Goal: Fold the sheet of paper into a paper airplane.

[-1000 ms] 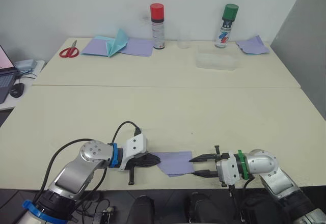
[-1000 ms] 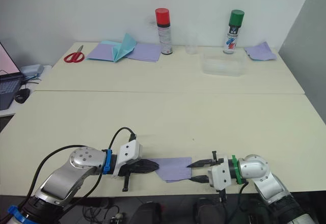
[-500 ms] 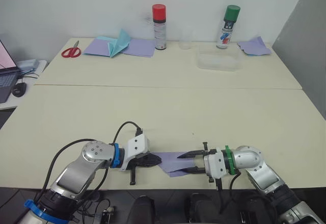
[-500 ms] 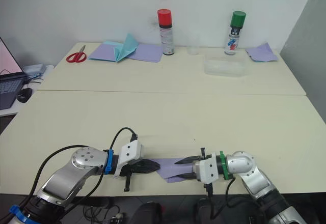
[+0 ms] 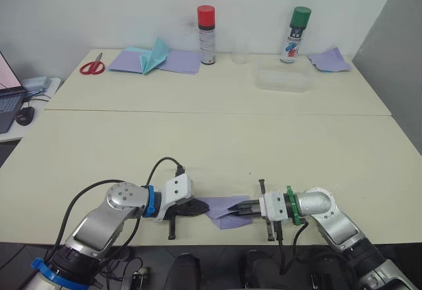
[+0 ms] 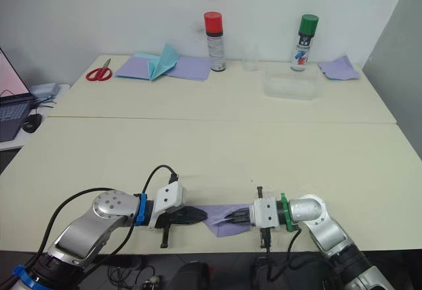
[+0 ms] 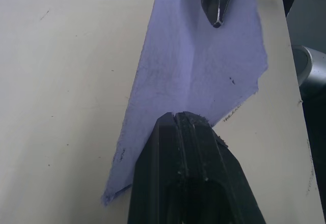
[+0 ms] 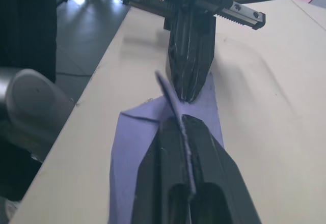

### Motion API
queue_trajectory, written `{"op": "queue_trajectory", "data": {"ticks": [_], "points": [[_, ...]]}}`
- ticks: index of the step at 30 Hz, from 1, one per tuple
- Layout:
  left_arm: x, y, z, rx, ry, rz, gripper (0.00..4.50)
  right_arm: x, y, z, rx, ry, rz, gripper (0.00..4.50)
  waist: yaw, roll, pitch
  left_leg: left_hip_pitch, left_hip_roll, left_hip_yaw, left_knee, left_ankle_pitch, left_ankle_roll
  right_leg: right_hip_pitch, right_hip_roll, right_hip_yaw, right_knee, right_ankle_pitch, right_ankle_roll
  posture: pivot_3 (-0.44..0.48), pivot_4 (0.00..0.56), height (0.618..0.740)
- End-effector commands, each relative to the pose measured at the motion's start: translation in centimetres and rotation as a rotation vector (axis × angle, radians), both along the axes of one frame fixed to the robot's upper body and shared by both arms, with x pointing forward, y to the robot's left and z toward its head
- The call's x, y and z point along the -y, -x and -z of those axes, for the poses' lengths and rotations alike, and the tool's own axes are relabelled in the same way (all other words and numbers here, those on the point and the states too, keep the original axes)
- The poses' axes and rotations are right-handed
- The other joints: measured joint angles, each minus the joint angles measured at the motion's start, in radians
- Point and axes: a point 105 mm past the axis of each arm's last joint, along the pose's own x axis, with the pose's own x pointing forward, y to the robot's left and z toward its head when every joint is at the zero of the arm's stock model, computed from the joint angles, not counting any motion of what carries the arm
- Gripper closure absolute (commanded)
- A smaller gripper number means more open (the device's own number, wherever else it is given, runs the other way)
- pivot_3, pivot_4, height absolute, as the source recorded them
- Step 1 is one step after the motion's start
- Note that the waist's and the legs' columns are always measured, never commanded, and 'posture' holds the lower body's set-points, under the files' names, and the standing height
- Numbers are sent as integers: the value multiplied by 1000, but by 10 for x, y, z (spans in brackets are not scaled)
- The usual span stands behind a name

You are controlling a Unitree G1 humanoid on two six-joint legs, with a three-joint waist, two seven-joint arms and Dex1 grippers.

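The sheet of paper (image 5: 219, 212), lavender and creased, lies at the table's near edge between my two grippers. My left gripper (image 5: 200, 207) is shut, and its tip presses down on the sheet's left end; the left wrist view shows the closed fingers (image 7: 179, 132) on top of the paper (image 7: 204, 66). My right gripper (image 5: 239, 206) is shut on the sheet's right part. In the right wrist view a raised fold of the paper (image 8: 170, 99) runs into the pinch between its fingers (image 8: 204, 147). The two gripper tips point at each other, a short way apart.
At the back of the table are red scissors (image 5: 90, 66), a teal folded paper (image 5: 153, 54) on flat lavender sheets (image 5: 177, 60), a red-capped can (image 5: 206, 34), a green-capped can (image 5: 295, 34), a clear container (image 5: 282, 79) and crumpled purple paper (image 5: 328, 59). A laptop (image 5: 6, 99) stands far left.
My right gripper slid left over the sheet and went from open to shut on it, lifting a fold. The left gripper stayed pressed in place.
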Motion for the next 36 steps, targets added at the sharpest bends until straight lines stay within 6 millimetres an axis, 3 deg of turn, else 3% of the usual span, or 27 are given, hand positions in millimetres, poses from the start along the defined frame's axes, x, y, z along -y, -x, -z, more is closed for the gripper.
{"op": "queue_trajectory", "data": {"ticks": [1, 7, 12, 22, 27, 30, 33, 36], "points": [[-8, 6, 7, -88, -11, -51, 4500, -6, -2, -14, -14, -44, 14, 4477, 0, 0, 0, 0, 0, 0, 0, 0, 0, 0, 0, 0, 0, 0, 0, 0, 150, 740], [-19, -3, -2, -122, 12, -129, 4500, -14, -13, -16, -150, -72, 106, 4477, -5, 0, 0, 0, 1, -1, 0, 0, 0, -1, 1, -1, 0, 0, 0, 0, 150, 740], [-20, -12, -1, -133, 11, -170, 4500, -13, -21, -6, -229, -41, 185, 4477, -5, 0, 0, 1, 2, -3, -1, 0, 0, -1, 2, -3, 1, -1, -1, 0, 150, 740], [-28, -26, -8, -109, 23, -246, 4500, -8, -32, 11, -200, 43, 259, 4477, -5, 0, 0, 1, 1, -2, -1, 0, 0, -1, 2, -2, 0, -1, -2, 0, 150, 740], [-23, -25, -13, -93, 35, -235, 4500, -7, -32, 21, -205, 88, 272, 4477, -6, 0, 0, 1, 1, -1, -1, 0, 0, -1, 2, -1, 0, -1, -2, 0, 150, 740], [-21, -32, -30, -22, 57, -219, 4500, -6, -36, 22, -199, 94, 298, 4477, -6, 0, 0, 1, 1, -2, -1, 0, 0, -1, 2, -2, 0, -1, -2, 0, 150, 740], [-5, -31, -55, 25, 128, -167, 4500, -5, -38, 22, -200, 95, 308, 4477, -5, -1, 1, 1, 2, -3, -1, 0, 0, -2, 2, -2, 0, -1, -2, 0, 150, 740], [10, -21, -50, 68, 75, -91, 4500, -4, -39, 22, -201, 95, 315, 4477, -7, -1, 1, 1, 1, -1, -1, 0, 0, -1, 2, -1, 0, -1, -2, 0, 150, 740]]}}
